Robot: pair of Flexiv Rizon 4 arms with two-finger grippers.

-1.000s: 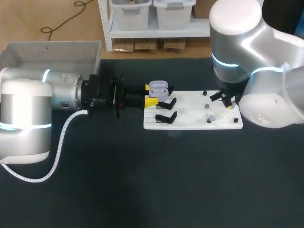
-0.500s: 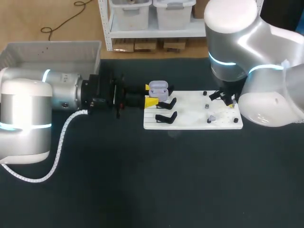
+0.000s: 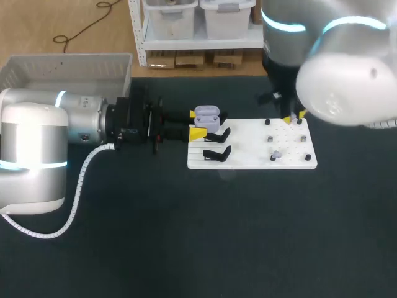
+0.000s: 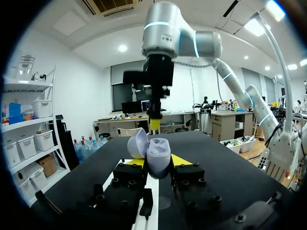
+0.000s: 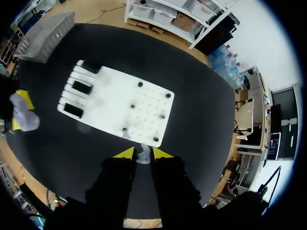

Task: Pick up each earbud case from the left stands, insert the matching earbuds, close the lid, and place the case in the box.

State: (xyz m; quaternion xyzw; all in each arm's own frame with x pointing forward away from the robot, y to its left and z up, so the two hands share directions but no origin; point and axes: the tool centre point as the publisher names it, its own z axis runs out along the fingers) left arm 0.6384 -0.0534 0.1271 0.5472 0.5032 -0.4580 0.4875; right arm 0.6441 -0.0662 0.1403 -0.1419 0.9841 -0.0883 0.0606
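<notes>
An open lavender earbud case point(image 3: 207, 113) is held upright over the left end of the white board point(image 3: 251, 162), with my left gripper point(image 3: 201, 122) shut on it. In the left wrist view the case point(image 4: 158, 154) sits between the yellow fingertips point(image 4: 181, 160), its lid tipped back. My right gripper point(image 3: 294, 116) hangs above the board's far right corner. The right wrist view shows that gripper point(image 5: 142, 153) shut on a small lavender earbud point(image 5: 143, 156), high over the board point(image 5: 110, 103). Another earbud point(image 3: 276, 153) lies on the board near its right front.
Three empty black stands point(image 3: 217, 135) point(image 3: 217, 153) occupy the board's left end, and small black pegs point(image 3: 267, 122) dot its right half. A grey box point(image 3: 62, 68) stands at the table's back left. Dark table surface lies in front of the board.
My right arm has lifted off the board's right side and drawn back towards the far edge, its fingers closing slightly on the earbud. The left arm and the case have stayed put.
</notes>
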